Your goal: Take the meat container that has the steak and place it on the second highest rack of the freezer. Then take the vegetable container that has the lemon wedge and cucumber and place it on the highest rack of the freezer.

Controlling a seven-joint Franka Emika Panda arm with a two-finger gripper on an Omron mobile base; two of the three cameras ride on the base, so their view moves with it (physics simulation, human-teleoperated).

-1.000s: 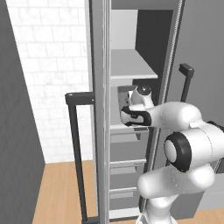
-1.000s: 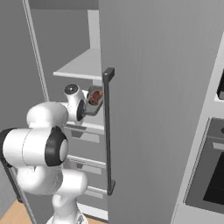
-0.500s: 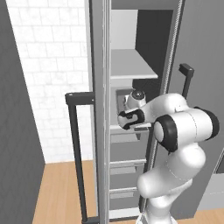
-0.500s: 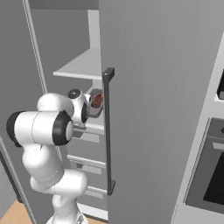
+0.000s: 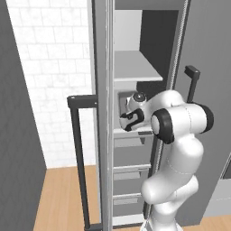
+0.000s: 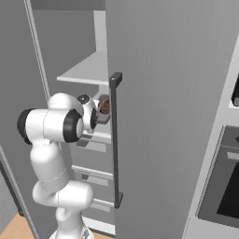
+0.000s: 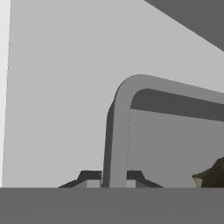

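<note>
My gripper (image 5: 128, 121) is shut on the rim of the grey meat container (image 7: 117, 131), with one fingertip on each side of the wall. The reddish-brown steak (image 6: 105, 106) lies inside the container (image 6: 103, 115); its edge shows at the lower right as the steak (image 7: 213, 175). I hold the container (image 5: 122, 102) inside the freezer (image 5: 149, 31), under the highest rack (image 5: 133, 67) and just above the second highest rack (image 5: 135, 131). The vegetable container is out of view.
The open freezer door's edge (image 5: 103, 113) with its dark bar handle (image 5: 76, 158) stands left of the arm. A grey cabinet front with a long dark handle (image 6: 115, 140) stands right of the opening. Drawers (image 5: 128, 173) sit lower down. An oven (image 6: 224, 186) stands further right.
The arm has changed its pose, keeping the meat container about where it was between the two upper racks. The elbow has swung forward. The grip has stayed shut.
</note>
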